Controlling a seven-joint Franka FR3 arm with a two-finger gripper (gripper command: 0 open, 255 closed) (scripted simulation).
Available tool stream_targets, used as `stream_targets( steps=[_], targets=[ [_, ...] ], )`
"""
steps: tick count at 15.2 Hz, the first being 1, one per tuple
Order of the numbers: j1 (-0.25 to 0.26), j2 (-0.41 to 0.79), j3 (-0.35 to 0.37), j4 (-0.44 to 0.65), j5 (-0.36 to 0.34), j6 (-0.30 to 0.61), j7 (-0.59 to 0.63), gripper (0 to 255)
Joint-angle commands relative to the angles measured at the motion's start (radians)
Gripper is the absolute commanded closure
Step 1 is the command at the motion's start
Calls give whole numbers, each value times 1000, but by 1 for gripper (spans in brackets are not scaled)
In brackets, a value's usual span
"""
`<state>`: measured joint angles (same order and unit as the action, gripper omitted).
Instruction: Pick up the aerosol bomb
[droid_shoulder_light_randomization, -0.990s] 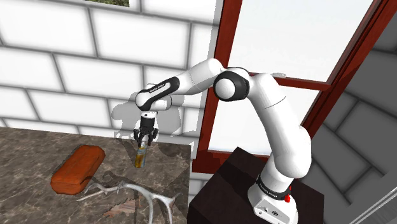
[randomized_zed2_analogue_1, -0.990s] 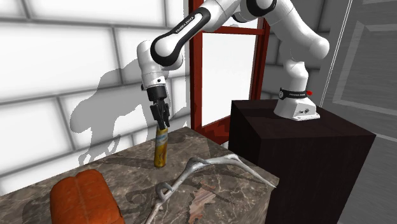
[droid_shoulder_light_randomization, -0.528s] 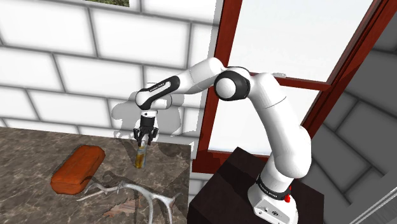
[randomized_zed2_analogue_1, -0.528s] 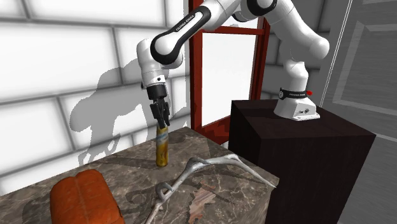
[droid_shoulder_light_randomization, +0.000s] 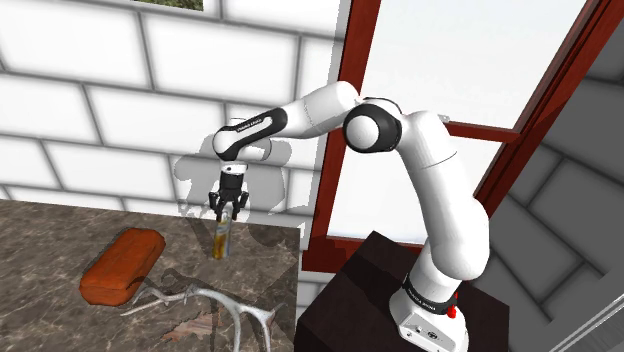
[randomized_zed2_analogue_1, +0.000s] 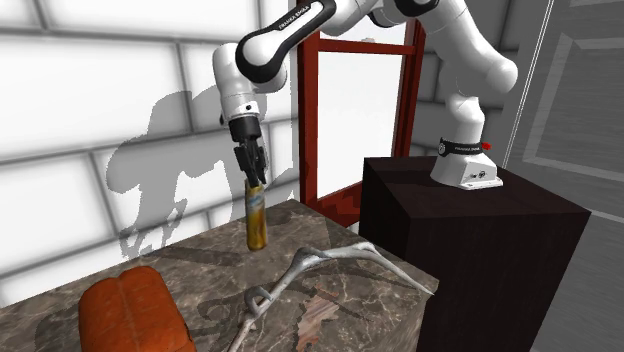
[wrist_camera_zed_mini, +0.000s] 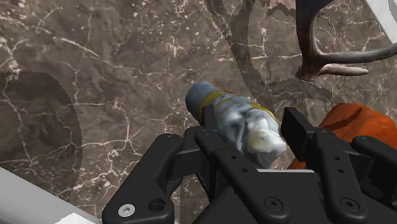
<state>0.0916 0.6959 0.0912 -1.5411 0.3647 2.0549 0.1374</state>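
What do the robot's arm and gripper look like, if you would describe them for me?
The arm is rounded glossy white links with dark joints. A black band with white lettering wraps the forearm, another rings it above the base, beside a small red mark. The gripper is all black, with two blocky jaws.

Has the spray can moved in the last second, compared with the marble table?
Yes. The spray can, held between the fingers of the gripper, has gone up a little: its base is now higher above the marble table than before.
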Motion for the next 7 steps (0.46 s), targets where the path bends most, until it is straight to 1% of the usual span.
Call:
stream_targets(
  steps=[1, 5, 7],
  targets=[
    [0, -17, 0, 0, -1, -16, 6, 255],
    [-1, -47, -1, 6, -5, -51, 19, 255],
    [-1, -48, -1, 7, -5, -52, 20, 255]
  ],
)
